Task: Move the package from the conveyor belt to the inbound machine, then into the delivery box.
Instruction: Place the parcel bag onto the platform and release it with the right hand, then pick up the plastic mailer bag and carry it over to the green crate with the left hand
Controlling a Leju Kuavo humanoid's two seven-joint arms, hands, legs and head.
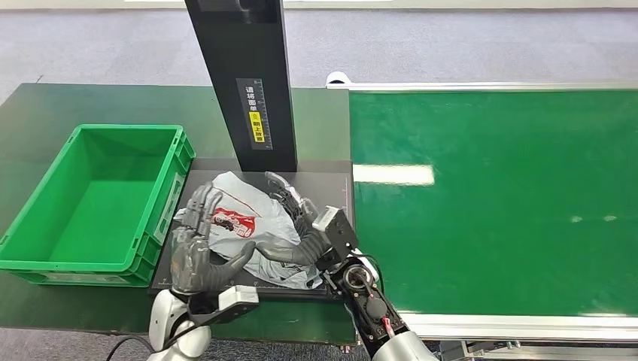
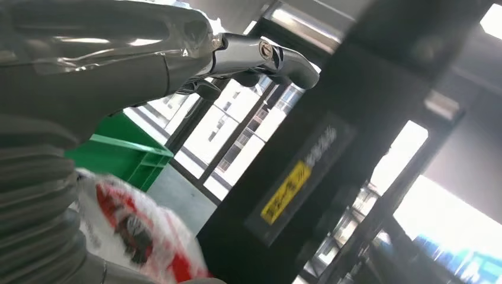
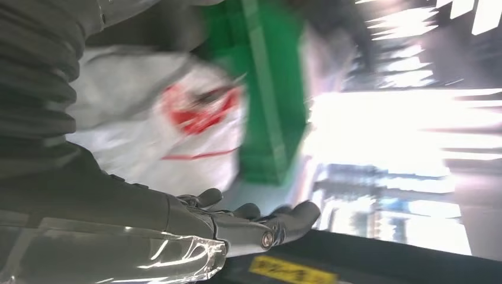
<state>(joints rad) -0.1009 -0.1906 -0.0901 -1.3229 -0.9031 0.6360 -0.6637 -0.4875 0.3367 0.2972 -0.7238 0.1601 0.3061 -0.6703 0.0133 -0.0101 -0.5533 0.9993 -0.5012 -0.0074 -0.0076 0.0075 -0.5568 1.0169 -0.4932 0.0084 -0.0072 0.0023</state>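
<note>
**One package on the scanner plate, a hand on each side**

A single grey package with a red and white print lies on the dark plate of the inbound machine, at the foot of its one black upright column. The column carries one label with a yellow patch.

Two robot hands frame the package. The left hand stands on the side nearer the crate, fingers upright and spread against the package's edge, thumb reaching under its near side. The right hand lies on the side nearer the belt, fingers extended along the top of the package towards the column. Both hands touch the bag; whether they carry its weight or merely press on it, I cannot tell. In the right wrist view the fingers are stretched out side by side rather than curled, with the package next to them.

One green delivery box stands just beside the plate, on the left hand's side. One green conveyor belt runs on the right hand's side, edged by a silver rail
</note>
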